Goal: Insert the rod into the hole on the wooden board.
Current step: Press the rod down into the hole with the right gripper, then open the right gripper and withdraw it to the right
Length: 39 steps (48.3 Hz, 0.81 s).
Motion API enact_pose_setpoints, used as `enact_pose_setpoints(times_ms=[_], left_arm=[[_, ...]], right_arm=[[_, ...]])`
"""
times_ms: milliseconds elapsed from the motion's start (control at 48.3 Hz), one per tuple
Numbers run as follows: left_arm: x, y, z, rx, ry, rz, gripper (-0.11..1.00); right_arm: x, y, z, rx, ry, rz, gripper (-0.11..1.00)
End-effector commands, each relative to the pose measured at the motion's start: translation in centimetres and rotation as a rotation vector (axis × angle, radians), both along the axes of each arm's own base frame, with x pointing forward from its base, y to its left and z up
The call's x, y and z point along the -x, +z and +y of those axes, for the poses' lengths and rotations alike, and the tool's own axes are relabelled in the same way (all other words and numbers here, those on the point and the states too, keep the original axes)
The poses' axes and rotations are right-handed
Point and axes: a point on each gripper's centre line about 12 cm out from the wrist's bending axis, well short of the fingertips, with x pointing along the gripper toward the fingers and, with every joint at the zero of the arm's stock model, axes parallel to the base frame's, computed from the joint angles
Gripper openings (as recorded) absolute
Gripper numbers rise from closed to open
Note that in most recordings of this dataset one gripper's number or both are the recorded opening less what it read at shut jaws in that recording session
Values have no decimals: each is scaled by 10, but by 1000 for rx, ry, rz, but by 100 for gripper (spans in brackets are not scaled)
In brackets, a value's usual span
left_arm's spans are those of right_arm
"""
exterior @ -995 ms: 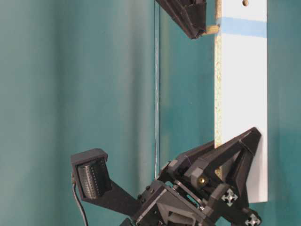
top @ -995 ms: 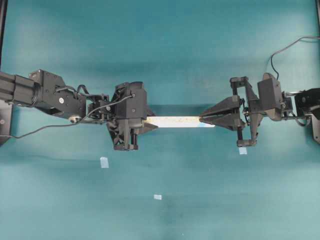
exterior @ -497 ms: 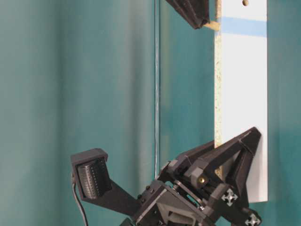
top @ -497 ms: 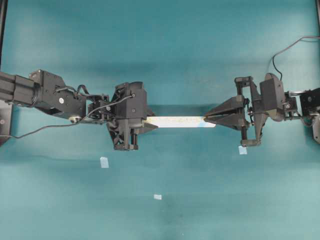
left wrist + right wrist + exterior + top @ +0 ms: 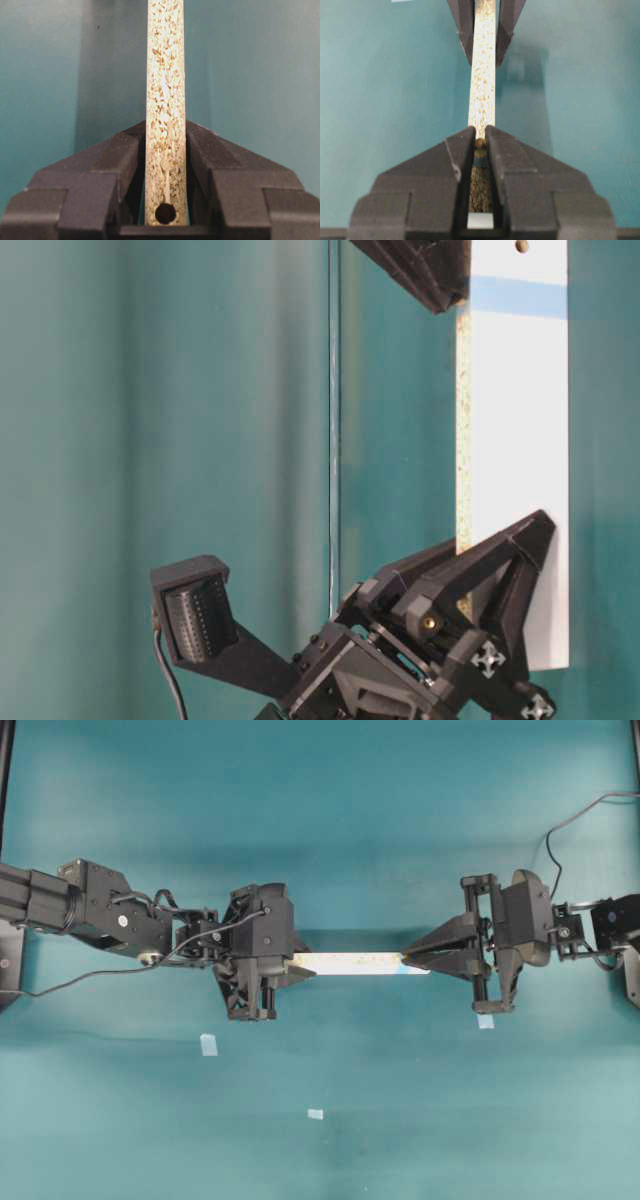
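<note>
Both arms reach level toward the middle, wrists facing each other. The left gripper [image 5: 300, 963] points right; its jaws are clamped on one end of the board [image 5: 350, 962], one finger [image 5: 117, 160] on each face. The right gripper [image 5: 408, 958] points left; its jaws are nearly closed, pinching the rod [image 5: 480, 143] at the board's other end.

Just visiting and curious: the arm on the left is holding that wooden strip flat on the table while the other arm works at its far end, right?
Not quite. The left gripper holds the wooden board on edge on the table, not lying flat; the table-level view shows it standing on the surface. The right gripper does work at the far end.
</note>
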Motion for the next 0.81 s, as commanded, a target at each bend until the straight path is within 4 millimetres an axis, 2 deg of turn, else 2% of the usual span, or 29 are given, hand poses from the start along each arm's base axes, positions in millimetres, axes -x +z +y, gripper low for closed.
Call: enact_pose_setpoints(times_ms=[0, 290, 787], left_arm=[[-3, 10, -1, 1, 0, -29, 32], [-3, 9, -1, 1, -1, -26, 32], [-4, 10, -1, 2, -1, -25, 32]], right_arm=[[-1, 4, -1, 0, -3, -9, 11], [-2, -6, -1, 13, -7, 127, 11], [11, 7, -2, 29, -17, 156, 11]])
